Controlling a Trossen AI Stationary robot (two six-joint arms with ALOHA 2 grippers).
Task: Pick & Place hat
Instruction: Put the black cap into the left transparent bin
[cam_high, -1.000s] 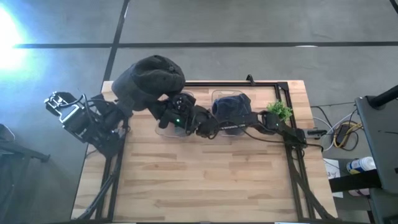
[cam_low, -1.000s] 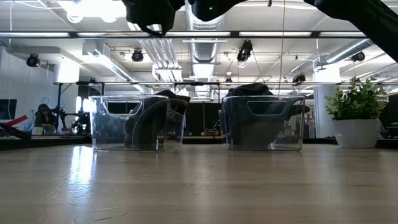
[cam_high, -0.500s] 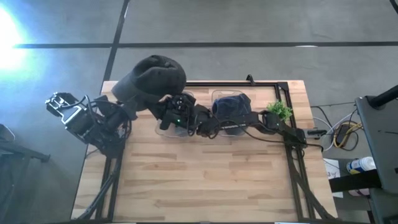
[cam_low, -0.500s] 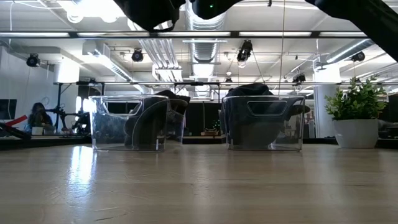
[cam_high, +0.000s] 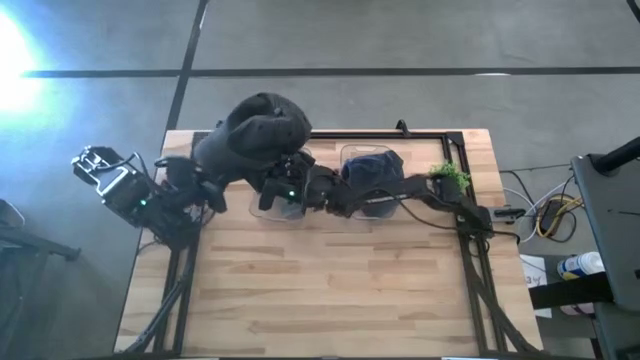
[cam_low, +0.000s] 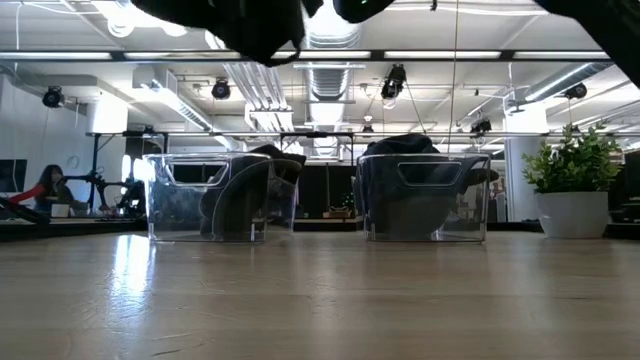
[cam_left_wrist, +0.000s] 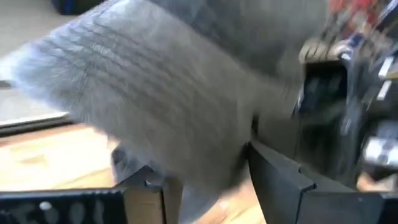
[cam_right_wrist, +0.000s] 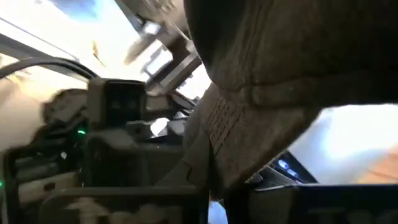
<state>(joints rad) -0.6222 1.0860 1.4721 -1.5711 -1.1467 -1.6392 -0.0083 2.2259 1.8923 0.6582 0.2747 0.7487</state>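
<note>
Dark grey knit hat (cam_high: 257, 135) is hanging in the air, crumpled, above tabletop's far-left area, w/ ribbed brim drooping.

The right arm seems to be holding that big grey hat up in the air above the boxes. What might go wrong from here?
The hat hangs high between the left end effector and the right end effector. If the right end effector holds it too loosely, it might slip from that grip and fall. The left clear box already holds a dark hat, so this bulky one may not fit and could catch on the rim. The two arms are close together and might bump each other.
</note>
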